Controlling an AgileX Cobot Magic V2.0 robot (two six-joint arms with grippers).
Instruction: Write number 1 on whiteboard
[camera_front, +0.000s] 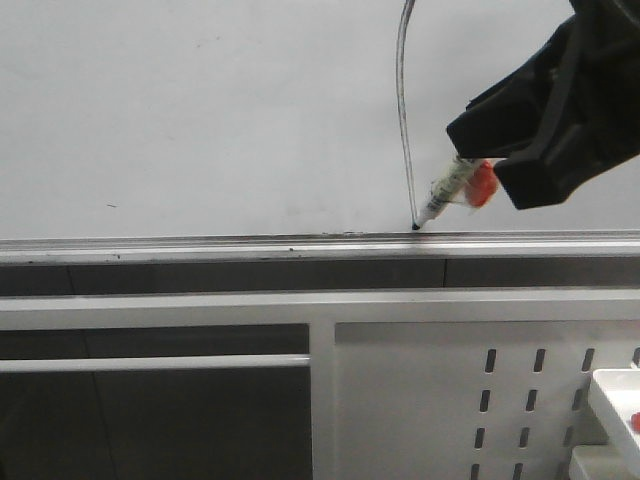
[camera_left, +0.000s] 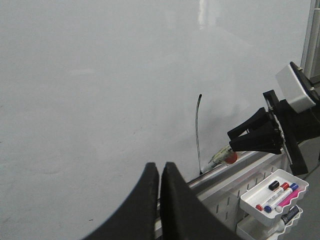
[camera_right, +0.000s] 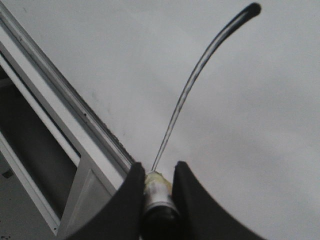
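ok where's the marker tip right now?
Front view, right of centre: the marker, held in the right gripper, has its tip at the number 1 stroke's bottom end, just above the whiteboard rail.

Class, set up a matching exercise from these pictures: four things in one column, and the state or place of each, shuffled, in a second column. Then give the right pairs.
Things:
1. left end effector
2. right end effector
3. number 1
4. tray of markers

States or places:
A. below the whiteboard rail
B. shut on the marker pen
C. long black stroke down to the rail
D. shut, holding nothing

Pairs: 1-D, 2-B, 3-C, 4-A
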